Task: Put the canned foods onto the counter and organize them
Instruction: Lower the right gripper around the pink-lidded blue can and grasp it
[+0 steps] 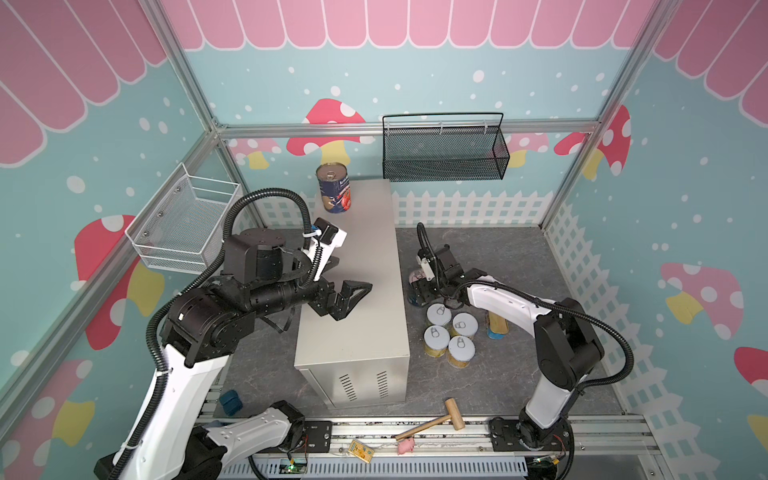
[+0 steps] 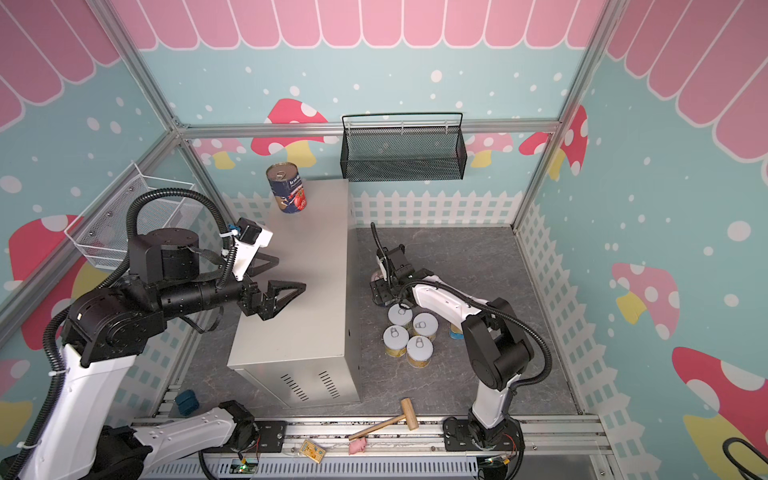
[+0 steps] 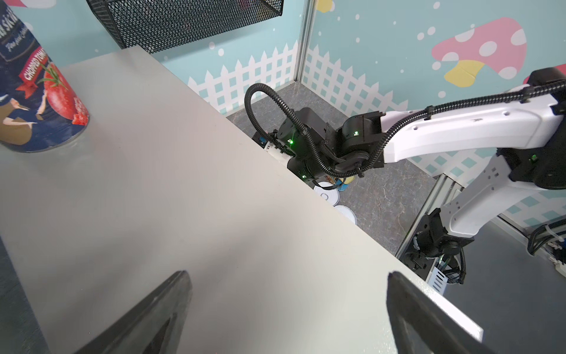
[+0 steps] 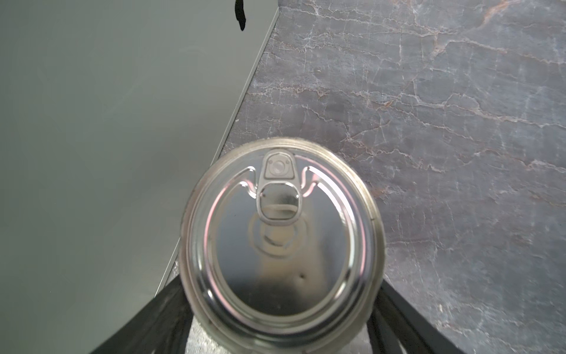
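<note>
A tall dark-blue-label can [image 1: 334,189] [image 2: 286,189] [image 3: 36,92] stands at the far end of the beige counter [image 1: 357,332] [image 2: 299,332] [image 3: 183,184]. My left gripper [image 1: 353,273] [image 2: 291,273] [image 3: 288,274] hovers open over the middle of the counter, with nothing in it. On the floor beside the counter, my right gripper [image 1: 415,286] [image 4: 280,291] has its fingers open around a second tall can [image 4: 281,239]; its silver pull-tab lid fills the right wrist view. Several short yellow-label cans [image 1: 451,332] [image 2: 409,334] cluster nearby. The gold-topped SPAM tin [image 1: 498,324] stands partly behind the right arm.
A black mesh basket [image 1: 444,153] hangs on the back wall and a white wire basket [image 1: 183,224] on the left wall. A wooden mallet [image 1: 436,419], a pink toy [image 1: 405,446] and a yellow item [image 1: 360,450] lie on the front rail. A teal box [image 1: 230,401] sits front left.
</note>
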Robot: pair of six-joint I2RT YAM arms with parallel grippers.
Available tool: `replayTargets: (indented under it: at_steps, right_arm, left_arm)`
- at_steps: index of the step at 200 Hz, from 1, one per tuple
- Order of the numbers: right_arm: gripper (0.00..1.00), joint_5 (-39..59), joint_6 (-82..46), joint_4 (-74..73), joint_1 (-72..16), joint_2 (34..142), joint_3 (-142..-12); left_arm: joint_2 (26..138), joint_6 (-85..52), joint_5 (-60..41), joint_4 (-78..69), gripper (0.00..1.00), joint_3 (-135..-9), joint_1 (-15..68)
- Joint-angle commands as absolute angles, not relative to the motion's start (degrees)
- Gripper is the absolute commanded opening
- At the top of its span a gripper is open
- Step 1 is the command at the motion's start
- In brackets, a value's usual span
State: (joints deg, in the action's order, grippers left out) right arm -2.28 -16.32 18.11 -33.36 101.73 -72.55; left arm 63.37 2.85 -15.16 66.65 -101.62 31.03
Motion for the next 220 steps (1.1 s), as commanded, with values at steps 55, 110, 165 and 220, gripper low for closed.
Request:
replayTargets:
  at_steps: [55,110,165,220]
  right_arm:
    - [0.95,-1.5,-15.2,14.0,-33.0,105.1,-75.6]
    - [0.91,-3.1,-14.6,12.7,-32.9,105.3,-75.9]
    - [0.89,-3.2,-13.8,11.8,-32.8,105.9,-77.2]
    - [0.78,-3.6,-12.6,11.7,-32.8,103.3,-76.1]
  left_arm:
    - [63.2,5.0,-13.8,67.7,0.99,-102.4,32.0]
    - [63.4,4.8,-14.0,67.7,0.99,-103.0,32.3]
    - [63.3,4.8,-14.1,67.7,0.99,-103.3,32.5]
    - [63.6,4.8,-14.2,67.7,0.99,-103.4,32.5]
